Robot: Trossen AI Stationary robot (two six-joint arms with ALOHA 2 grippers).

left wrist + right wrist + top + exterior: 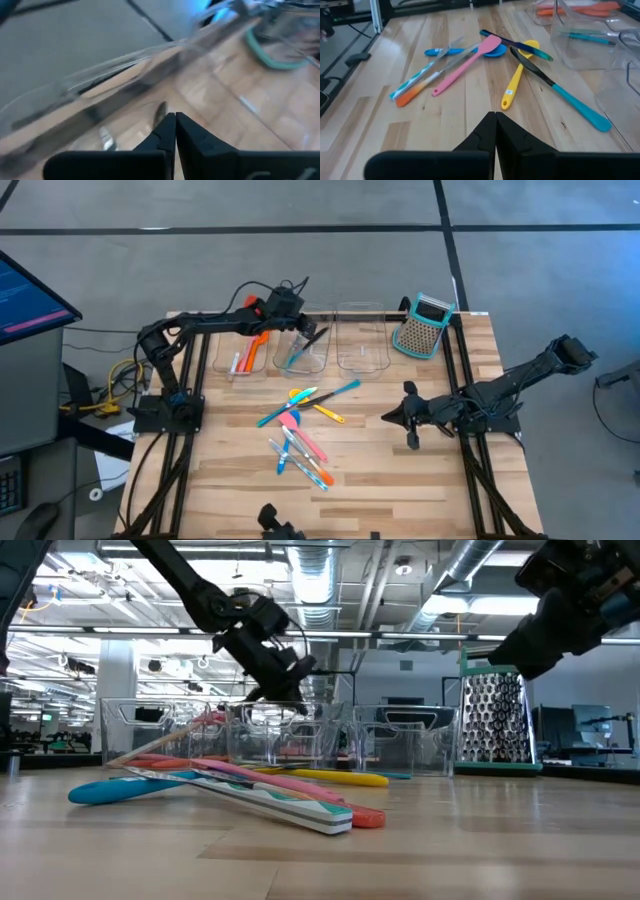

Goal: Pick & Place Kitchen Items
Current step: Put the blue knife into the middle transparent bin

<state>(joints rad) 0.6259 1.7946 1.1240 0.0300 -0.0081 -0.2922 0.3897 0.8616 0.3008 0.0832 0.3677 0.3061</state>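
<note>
Several slim plastic utensils point(300, 430) (pink, teal, yellow, perhaps orange) lie crisscrossed.

From the left wrist, the clear bin's rim point(125, 60) smears into streaks. A teal curve point(272, 57) is cut off at the edge. Overhead, the right arm point(500, 390) hides some table.

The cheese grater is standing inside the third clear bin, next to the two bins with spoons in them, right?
Not quite. The cheese grater stands on the bare table, outside and beside the third clear bin, which looks empty. The high view shows this. The other two bins do hold utensils.
</note>
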